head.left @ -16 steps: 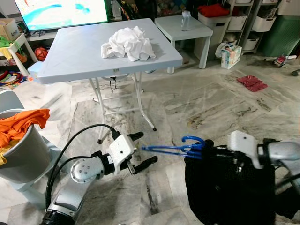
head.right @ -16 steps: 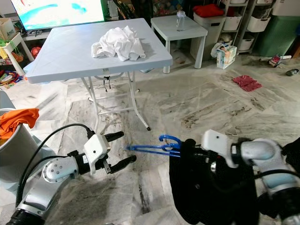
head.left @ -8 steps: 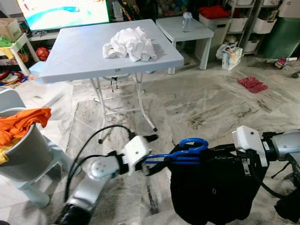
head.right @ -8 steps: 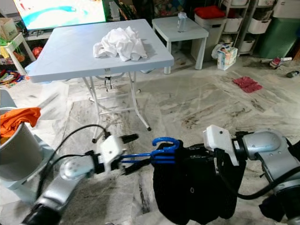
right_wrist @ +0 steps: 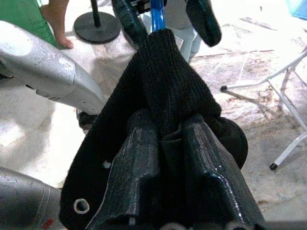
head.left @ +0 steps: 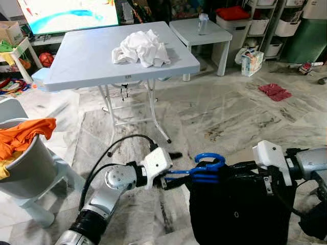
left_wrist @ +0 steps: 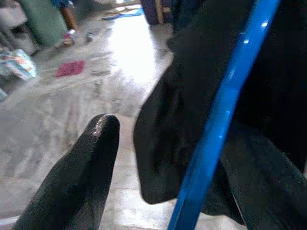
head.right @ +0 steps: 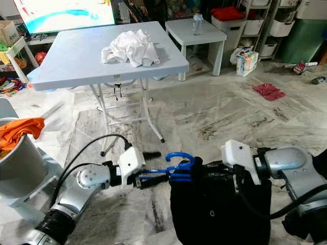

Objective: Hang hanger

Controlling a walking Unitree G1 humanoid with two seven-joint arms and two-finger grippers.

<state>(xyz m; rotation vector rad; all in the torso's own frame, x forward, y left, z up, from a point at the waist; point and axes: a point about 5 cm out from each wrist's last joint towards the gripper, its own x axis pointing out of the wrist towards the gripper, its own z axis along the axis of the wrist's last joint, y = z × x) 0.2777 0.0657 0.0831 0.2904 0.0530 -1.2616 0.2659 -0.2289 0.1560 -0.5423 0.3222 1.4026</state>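
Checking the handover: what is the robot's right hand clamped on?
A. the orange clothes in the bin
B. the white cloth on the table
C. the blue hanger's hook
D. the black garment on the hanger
D: the right hand pinches the black garment, while the blue hanger sticks out toward the left hand.

I'm seeing the left gripper (head.left: 172, 167), which was open and short of the hanger's (head.left: 200, 168) left tip a second ago, now reaching right with its fingers astride the blue bar. The hanger and the black garment (head.left: 240, 206) are now sitting further left than at first.
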